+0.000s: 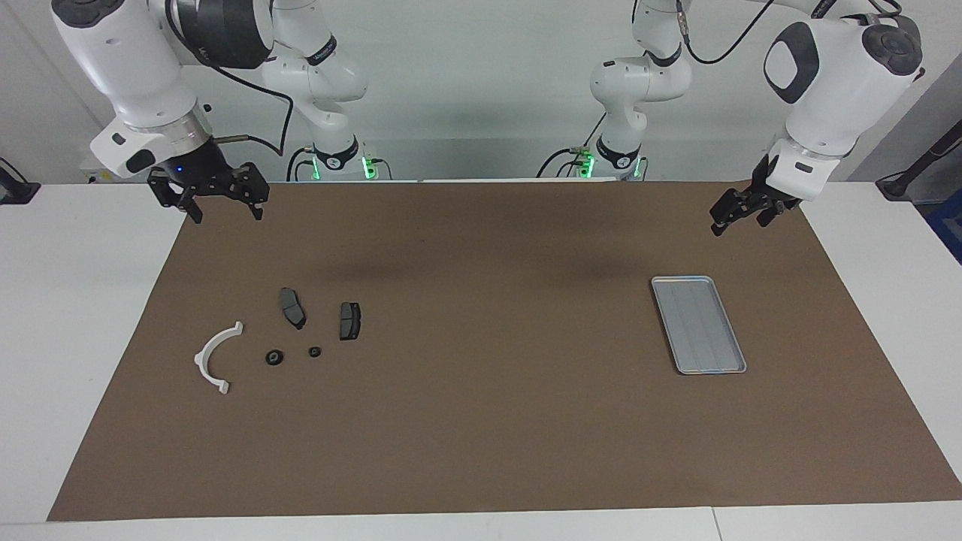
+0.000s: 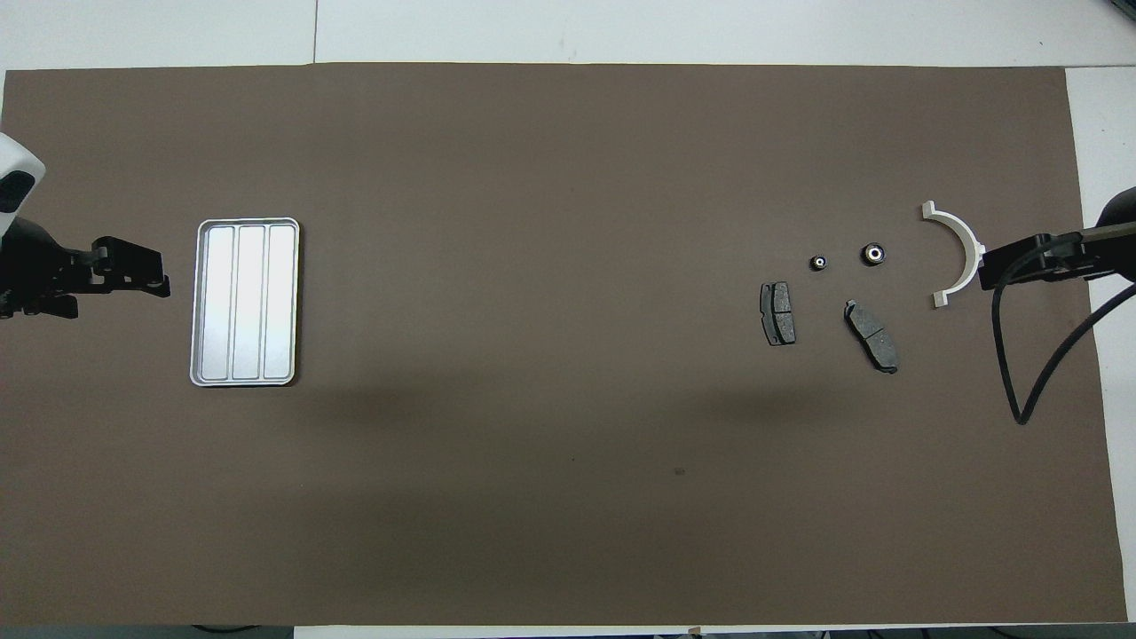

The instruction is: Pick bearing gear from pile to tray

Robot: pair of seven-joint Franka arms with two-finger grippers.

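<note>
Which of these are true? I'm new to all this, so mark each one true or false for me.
1. The tray has parts lying in it. False: it holds nothing; all the parts lie on the brown mat.
2. Two small black rings lie between the white half-ring bracket and one of the grey plates. True.
3. The right hand is gripping a grey plate. False: it hangs open over the mat's edge, holding nothing.
4. The tray sits at the left arm's end of the table. True.
5. The two grey plates are stacked. False: they lie apart, side by side.
</note>
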